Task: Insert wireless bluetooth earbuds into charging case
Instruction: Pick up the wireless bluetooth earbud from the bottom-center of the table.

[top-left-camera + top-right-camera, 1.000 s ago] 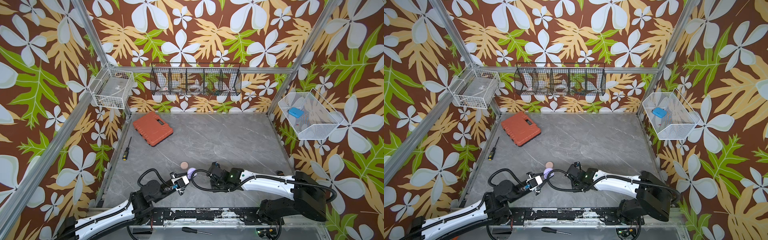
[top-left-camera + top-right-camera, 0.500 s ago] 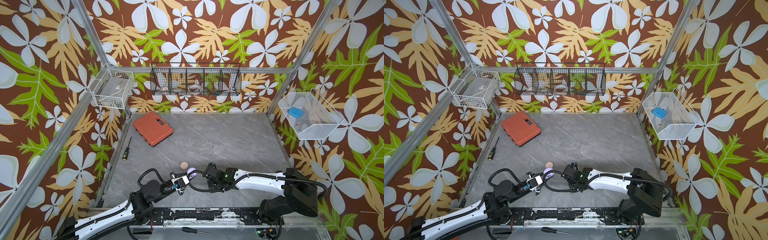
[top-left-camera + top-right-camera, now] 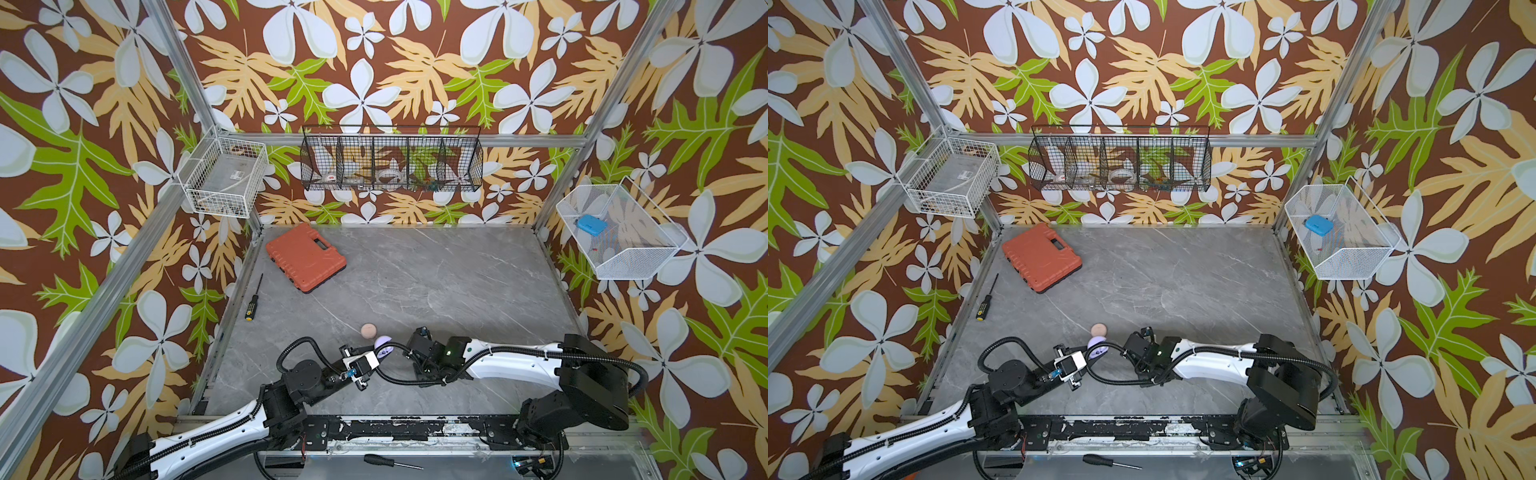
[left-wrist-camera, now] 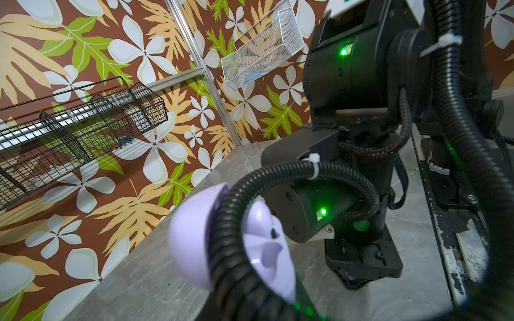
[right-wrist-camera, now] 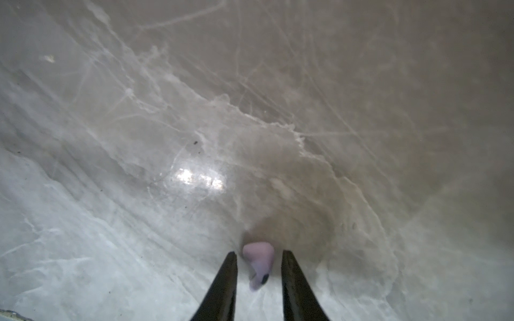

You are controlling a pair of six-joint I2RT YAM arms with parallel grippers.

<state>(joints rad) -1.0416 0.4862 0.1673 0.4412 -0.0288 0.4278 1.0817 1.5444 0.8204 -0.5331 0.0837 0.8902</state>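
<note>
item: lavender earbud, on the table between right gripper tips, jaws parted, gaps both sides. left gripper, nine o'clock of it in a top view, clamps open lavender charging case. handling: centre, pinch gently, or it likely squirts out.
</note>
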